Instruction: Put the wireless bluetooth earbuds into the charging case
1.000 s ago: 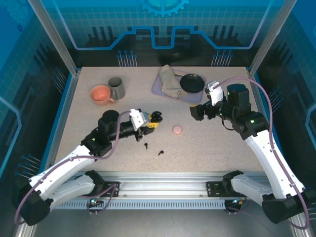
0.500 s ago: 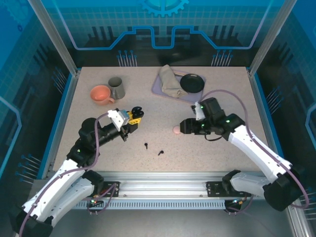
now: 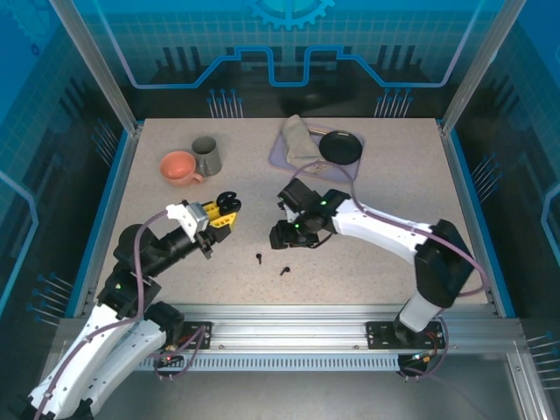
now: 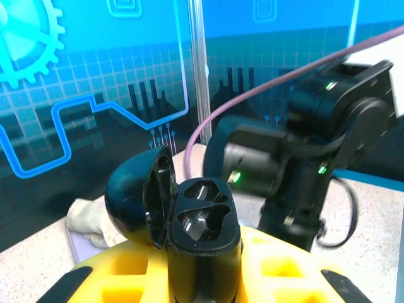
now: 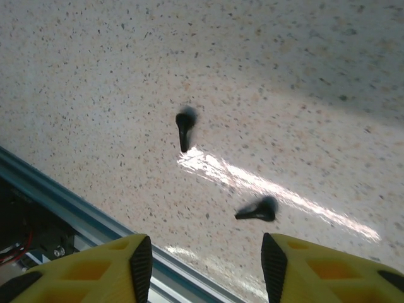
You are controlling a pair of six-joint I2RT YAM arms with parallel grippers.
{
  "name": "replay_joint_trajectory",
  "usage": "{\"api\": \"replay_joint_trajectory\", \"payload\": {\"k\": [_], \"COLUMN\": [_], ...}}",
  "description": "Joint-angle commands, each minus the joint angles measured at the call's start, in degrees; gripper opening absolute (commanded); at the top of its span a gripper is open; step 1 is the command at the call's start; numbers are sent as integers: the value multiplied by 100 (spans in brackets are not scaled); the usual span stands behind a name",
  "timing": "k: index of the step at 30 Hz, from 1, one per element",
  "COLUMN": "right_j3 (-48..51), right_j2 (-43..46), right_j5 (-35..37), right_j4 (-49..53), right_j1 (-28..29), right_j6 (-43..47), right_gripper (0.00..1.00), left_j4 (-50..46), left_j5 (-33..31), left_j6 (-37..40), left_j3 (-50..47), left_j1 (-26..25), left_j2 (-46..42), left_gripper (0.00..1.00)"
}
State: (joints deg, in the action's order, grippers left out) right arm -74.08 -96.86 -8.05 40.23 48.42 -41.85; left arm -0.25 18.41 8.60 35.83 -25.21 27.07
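Two tiny black stemmed earbuds (image 3: 260,257) (image 3: 283,270) lie apart on the speckled table near its front edge. In the right wrist view they are one earbud (image 5: 184,129) and the other earbud (image 5: 257,210). My right gripper (image 3: 282,236) (image 5: 201,265) hovers just behind them, open, with nothing between its yellow fingers (image 5: 95,271). My left gripper (image 3: 219,213) (image 4: 202,278) is shut on a black charging case (image 3: 229,202) (image 4: 202,221), held upright off the table. The case's lid (image 4: 136,196) is swung open and both sockets are empty. The pale earbuds are out of view.
An orange cup (image 3: 179,166) and a grey mug (image 3: 206,155) stand at the back left. A purple tray (image 3: 278,150) at the back holds a folded cloth (image 3: 302,144) and a black dish (image 3: 339,147). The front metal rail (image 5: 63,202) runs close below the earbuds.
My right arm has swept left from the back right to just behind the earbuds, covering the small pink round case. My left arm has drawn back to the left with the open case.
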Motion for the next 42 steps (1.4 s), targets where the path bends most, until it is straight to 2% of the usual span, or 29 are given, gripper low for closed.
{"api": "replay_joint_trajectory", "payload": {"k": [1, 9, 16, 42], "right_j3": [-626, -1675, -2573, -3470], "right_j2": [-548, -1895, -2747, -3612], "right_j5": [248, 164, 395, 832], "right_j4": [566, 958, 1514, 1979], "right_j1": [253, 568, 771, 799], "right_j6": [22, 27, 81, 117], "right_gripper": [52, 51, 51, 43], "left_j4": [-179, -424, -611, -806], "left_j5": [196, 509, 715, 742], "left_j6": [-238, -249, -160, -54], "left_j3": [287, 588, 683, 684], "left_j1": [55, 52, 59, 59], "left_j2": [-162, -285, -295, -412], "left_gripper": [0, 0, 0, 0]}}
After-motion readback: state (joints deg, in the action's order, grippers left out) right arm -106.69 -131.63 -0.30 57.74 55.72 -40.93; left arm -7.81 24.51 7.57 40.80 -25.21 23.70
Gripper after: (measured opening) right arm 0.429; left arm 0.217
